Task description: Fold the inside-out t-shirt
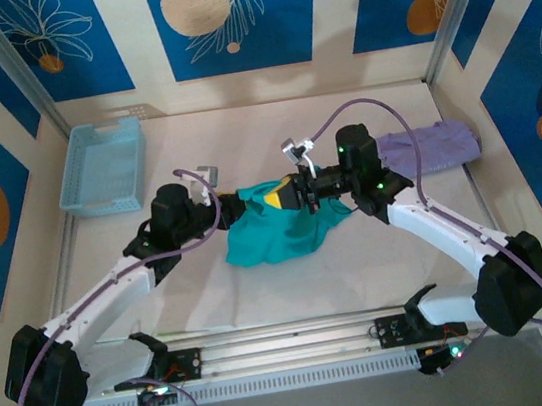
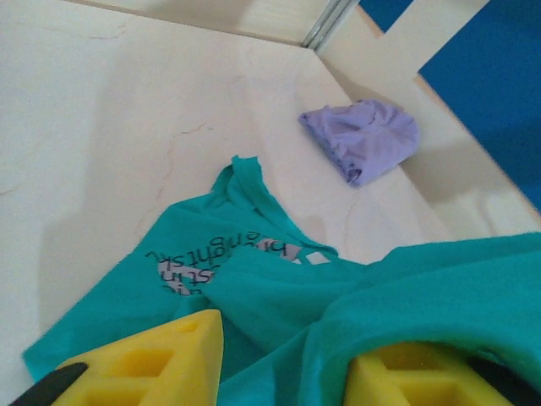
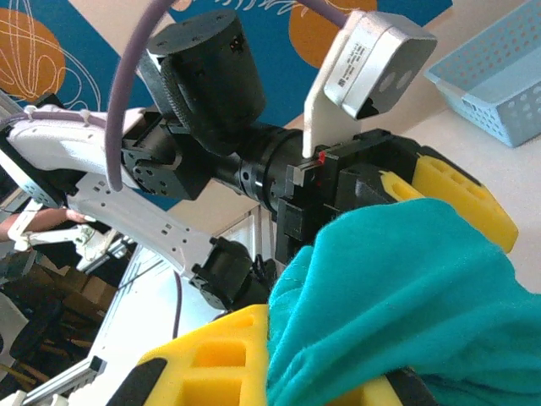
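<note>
While your left gripper (image 1: 234,206) and right gripper (image 1: 288,196) sit nearly tip to tip, only the right one clamps a bunch of the inside-out t-shirt (image 1: 274,235) between them.

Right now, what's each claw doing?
Left claw: open, cannot tell whether it is moving; the t-shirt drapes across it.
Right claw: closed on the t-shirt.

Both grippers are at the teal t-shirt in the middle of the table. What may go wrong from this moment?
1. The left gripper and the right gripper nearly meet above the t-shirt, so they may collide or pull the cloth against each other.
2. In the right wrist view the cloth is bunched thick between the yellow fingers; several layers may be caught, and the fold may come out crumpled.
</note>
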Robot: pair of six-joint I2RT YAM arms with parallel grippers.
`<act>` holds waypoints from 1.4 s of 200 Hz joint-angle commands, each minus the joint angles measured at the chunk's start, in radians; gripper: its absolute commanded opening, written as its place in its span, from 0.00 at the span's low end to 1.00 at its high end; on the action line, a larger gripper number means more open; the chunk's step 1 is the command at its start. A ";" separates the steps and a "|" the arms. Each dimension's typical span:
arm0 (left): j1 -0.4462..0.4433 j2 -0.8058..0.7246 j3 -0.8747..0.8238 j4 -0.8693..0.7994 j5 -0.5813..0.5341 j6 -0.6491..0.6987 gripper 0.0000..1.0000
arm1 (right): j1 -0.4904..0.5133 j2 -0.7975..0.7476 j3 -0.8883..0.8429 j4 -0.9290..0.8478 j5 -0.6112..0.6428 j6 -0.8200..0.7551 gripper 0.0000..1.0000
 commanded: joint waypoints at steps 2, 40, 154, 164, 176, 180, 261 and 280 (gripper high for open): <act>0.010 -0.042 0.030 -0.104 -0.065 0.077 0.45 | -0.002 0.004 0.015 -0.043 0.015 -0.018 0.00; 0.010 -0.156 -0.040 -0.117 0.017 0.094 0.55 | -0.017 0.012 0.013 -0.066 0.068 -0.007 0.00; 0.005 -0.247 -0.033 -0.137 0.193 0.068 0.42 | -0.026 0.029 0.031 -0.090 0.148 0.053 0.00; 0.000 -0.244 -0.041 -0.085 0.286 0.059 0.40 | -0.028 0.033 0.039 -0.102 0.159 0.059 0.00; -0.008 -0.226 -0.044 -0.020 0.365 0.031 0.40 | -0.030 0.039 0.042 -0.106 0.163 0.066 0.00; -0.012 -0.217 -0.042 -0.003 0.385 0.022 0.40 | -0.031 0.040 0.044 -0.106 0.161 0.069 0.00; -0.018 0.038 0.047 0.231 0.452 -0.117 0.49 | -0.033 0.029 0.035 -0.109 0.142 0.058 0.00; 0.007 0.066 0.045 0.315 0.440 -0.187 0.54 | -0.037 0.017 0.028 -0.120 0.136 0.040 0.00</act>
